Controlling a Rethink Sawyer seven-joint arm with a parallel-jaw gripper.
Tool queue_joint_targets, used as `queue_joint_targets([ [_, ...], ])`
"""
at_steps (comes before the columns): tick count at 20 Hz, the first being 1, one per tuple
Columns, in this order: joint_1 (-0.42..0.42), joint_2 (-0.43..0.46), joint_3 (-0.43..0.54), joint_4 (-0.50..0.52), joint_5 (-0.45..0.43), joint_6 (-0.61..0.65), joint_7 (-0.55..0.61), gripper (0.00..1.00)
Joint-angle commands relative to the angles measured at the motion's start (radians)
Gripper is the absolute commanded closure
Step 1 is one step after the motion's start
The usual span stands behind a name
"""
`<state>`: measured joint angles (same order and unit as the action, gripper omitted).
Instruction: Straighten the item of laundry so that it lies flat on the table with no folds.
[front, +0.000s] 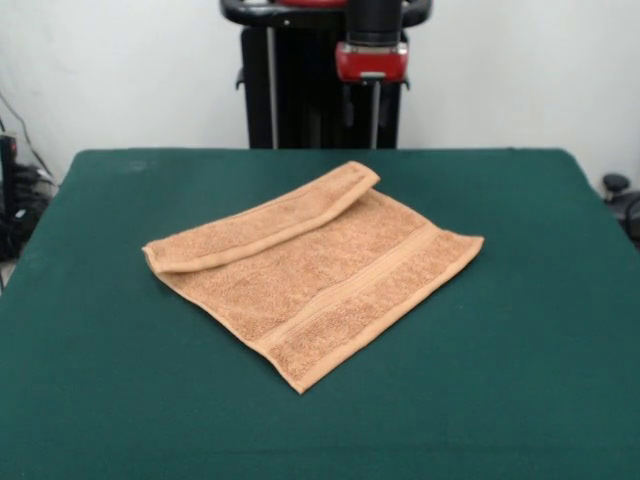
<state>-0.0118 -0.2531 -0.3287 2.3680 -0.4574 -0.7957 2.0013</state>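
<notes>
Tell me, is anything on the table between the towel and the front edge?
No. In the front view, only bare green table lies below the towel.

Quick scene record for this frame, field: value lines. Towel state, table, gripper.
towel: orange-tan terry cloth, lying at an angle near the table's middle
fold: far edge strip turned over onto the towel's top, so not yet flat
band stripe: runs along the side toward the near-right edge
table: dark green surface, much wider than the towel
gripper: raised behind the table's far edge, clear of the towel; open
</notes>
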Motion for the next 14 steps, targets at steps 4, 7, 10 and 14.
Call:
queue_joint_targets([
  [4,0.028,-0.013,0.038,-0.091,-0.022,0.187,0.044,0.00],
  [7,0.024,-0.018,0.057,-0.110,-0.020,0.213,0.048,0.00],
  [10,0.011,-0.029,0.079,-0.127,-0.019,0.255,0.053,0.00],
  [14,0.034,-0.007,0.074,-0.150,0.003,0.239,0.062,0.00],
])
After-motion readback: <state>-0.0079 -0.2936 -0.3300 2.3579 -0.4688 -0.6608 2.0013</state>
